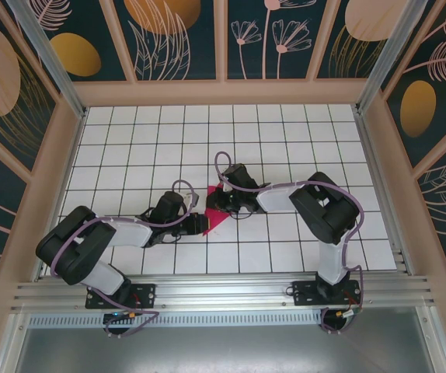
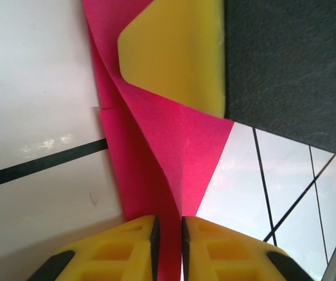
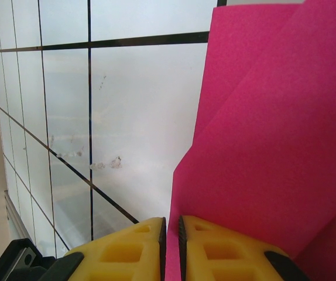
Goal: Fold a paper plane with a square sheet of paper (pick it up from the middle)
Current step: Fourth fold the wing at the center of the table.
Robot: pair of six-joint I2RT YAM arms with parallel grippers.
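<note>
Left hand (image 2: 168, 225) and right hand (image 3: 171, 228) each have slightly open fingers around the creased paper (image 1: 217, 219), its long axis running near-to-far.

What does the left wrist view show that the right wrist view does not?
Left wrist, not right: the left gripper closing on the paper, and another yellow finger over the paper's far end. Right wrist, not left: the right gripper slightly open around the paper, and smudges on a tile. Both: creased pink paper between slightly open yellow fingers, over the white gridded table.
</note>
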